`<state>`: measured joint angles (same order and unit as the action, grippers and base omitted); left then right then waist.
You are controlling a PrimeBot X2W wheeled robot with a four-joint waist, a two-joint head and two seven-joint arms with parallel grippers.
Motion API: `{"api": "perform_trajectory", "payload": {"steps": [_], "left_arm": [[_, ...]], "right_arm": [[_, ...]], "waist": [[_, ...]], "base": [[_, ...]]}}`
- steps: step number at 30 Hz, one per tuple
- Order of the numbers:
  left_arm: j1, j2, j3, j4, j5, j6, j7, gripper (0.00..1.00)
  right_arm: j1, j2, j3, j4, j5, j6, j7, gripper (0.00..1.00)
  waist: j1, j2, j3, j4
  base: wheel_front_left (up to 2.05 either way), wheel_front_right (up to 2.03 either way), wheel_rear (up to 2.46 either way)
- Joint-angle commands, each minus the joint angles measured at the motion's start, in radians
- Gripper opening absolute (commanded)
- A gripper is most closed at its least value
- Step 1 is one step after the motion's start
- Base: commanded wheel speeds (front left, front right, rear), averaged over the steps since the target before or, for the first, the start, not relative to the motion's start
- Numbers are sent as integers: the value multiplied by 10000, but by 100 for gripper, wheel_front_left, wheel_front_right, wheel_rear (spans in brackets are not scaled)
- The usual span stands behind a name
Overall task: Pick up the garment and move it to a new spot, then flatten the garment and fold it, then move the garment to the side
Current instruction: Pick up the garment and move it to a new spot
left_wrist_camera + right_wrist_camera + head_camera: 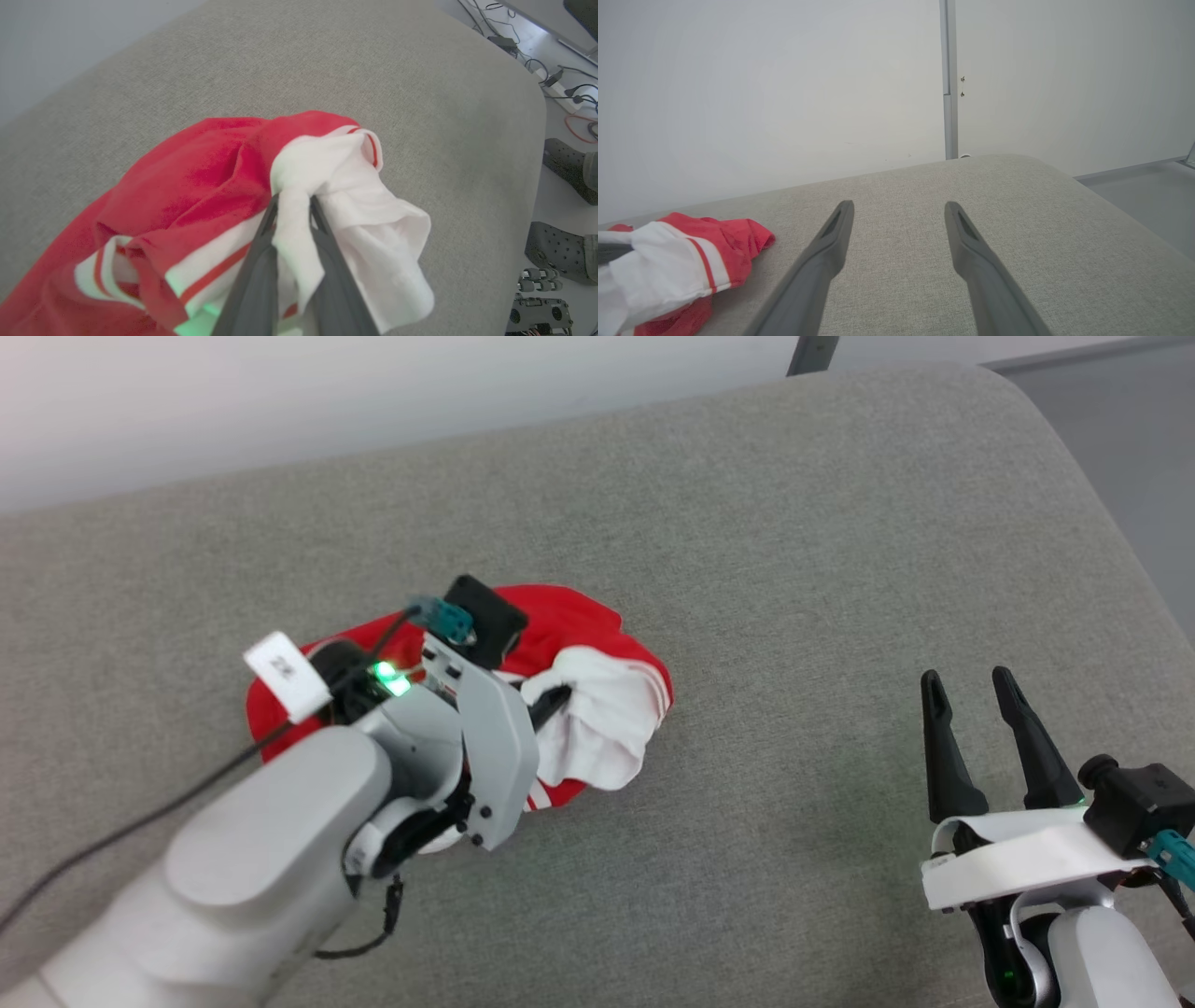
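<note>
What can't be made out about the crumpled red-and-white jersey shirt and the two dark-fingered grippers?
- Head view: pale left arm hides much of the red-and-white jersey shirt; no lettering readable in the folds.
- Left wrist view: shirt's lower left cut off by the frame; left gripper, shut on white cloth, covers the fabric beneath.
- Right wrist view: shirt runs off the left edge; open right gripper cut off at the bottom.

The garment (pixel 607 709) hangs bunched over the cushion (pixel 794 569). The left gripper (pixel 293 207) holds up the garment's top, a fold of it pinched between the fingers (pixel 259 266). The right gripper (pixel 969 691) hovers well to the garment's right, over bare cushion. Behind the garment, past the cushion's far edge, stands the wall (pixel 280 401).
</note>
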<state>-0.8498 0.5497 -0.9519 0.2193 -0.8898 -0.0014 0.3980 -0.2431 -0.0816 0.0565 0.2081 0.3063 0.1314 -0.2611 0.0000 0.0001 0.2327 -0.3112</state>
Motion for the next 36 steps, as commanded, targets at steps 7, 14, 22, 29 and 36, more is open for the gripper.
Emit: {"api": "perform_trajectory", "payload": {"steps": [7, 14, 22, 29, 36], "left_arm": [[245, -697, -363, 1631, 100, -388, -365, 0], [359, -1359, -754, 3335, 137, -777, -648, 0], [350, -1956, -915, 4658, -96, -1096, -1052, 9], [301, -2127, -922, 5085, -424, -1220, -1362, 100], [293, -2031, -941, 4943, -663, -1276, -1822, 100]], "right_arm": [[-167, 74, 32, -35, 9, -14, -51, 100], [-207, 58, 104, 35, -27, -14, -53, 100], [-109, -88, 204, 100, -28, -14, -54, 100], [101, -286, 262, 212, 28, -14, -53, 100], [246, -554, 320, 308, 142, -14, -53, 100]], "waist": [[0, -1, 95, -39], [0, -1, 20, 9], [0, -1, -265, 111], [0, -1, -720, 354], [0, -1, -1205, 764]], "base": [[0, 0, 0], [0, 0, 0], [0, 0, 0], [0, 0, 0], [0, 0, 0]]}}
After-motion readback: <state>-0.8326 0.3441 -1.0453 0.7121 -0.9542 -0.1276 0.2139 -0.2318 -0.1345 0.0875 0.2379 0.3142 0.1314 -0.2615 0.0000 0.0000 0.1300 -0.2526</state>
